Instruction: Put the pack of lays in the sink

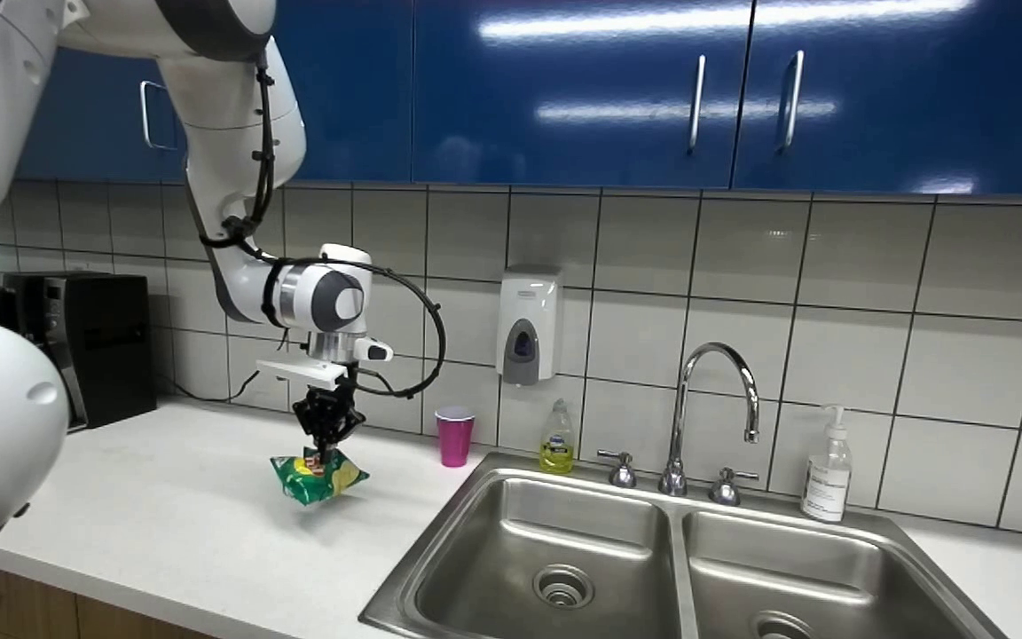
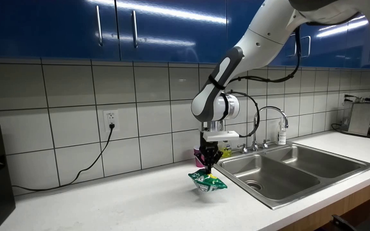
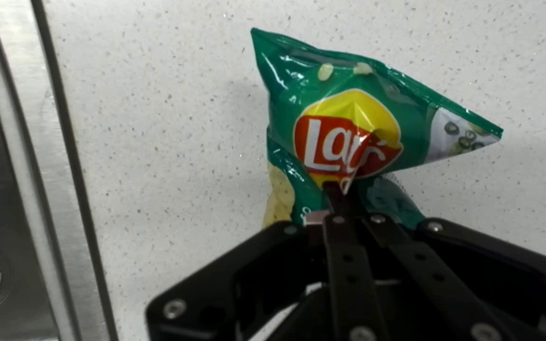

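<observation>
The green pack of Lay's [image 1: 296, 486] is pinched near its middle by my gripper [image 1: 323, 456]. It also shows in an exterior view [image 2: 206, 185], where the gripper [image 2: 208, 171] points down onto it. In both exterior views the pack hangs a little above the white counter, with a shadow under it. In the wrist view the pack [image 3: 320, 104] is creased between the closed fingers [image 3: 346, 193], which hide part of it. The steel sink [image 1: 427, 543] has two basins and lies beside the pack. Its rim also shows in an exterior view [image 2: 252, 190] and the wrist view [image 3: 31, 94].
A pink cup [image 1: 454, 440] stands by the wall near the sink's corner. A yellow soap bottle [image 1: 556, 441], the faucet [image 1: 678, 426] and a pump bottle [image 1: 828, 479] line the sink's back edge. A wall dispenser [image 1: 529, 324] hangs above. A black appliance [image 1: 112, 346] stands on the counter.
</observation>
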`<action>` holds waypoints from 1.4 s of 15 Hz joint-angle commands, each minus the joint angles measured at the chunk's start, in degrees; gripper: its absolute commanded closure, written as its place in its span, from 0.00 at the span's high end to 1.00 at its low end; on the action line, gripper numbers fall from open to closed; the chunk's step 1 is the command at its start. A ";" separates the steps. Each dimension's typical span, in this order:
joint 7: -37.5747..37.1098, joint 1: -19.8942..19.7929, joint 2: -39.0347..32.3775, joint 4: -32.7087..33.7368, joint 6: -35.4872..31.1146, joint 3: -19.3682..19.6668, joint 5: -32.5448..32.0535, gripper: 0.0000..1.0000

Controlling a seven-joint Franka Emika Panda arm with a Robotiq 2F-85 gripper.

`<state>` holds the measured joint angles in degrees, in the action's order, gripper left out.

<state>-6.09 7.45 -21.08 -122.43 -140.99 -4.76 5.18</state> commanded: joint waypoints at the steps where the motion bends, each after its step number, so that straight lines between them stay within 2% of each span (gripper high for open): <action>1: -1.66 -0.10 3.94 -2.07 1.16 -0.35 0.70 0.00; 7: -2.51 -2.36 6.67 -3.43 1.18 1.69 1.40 0.00; 21: -1.39 -12.51 7.70 -2.60 1.54 10.17 3.10 0.00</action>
<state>-7.95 -3.14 -14.36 -125.16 -140.96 4.73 6.80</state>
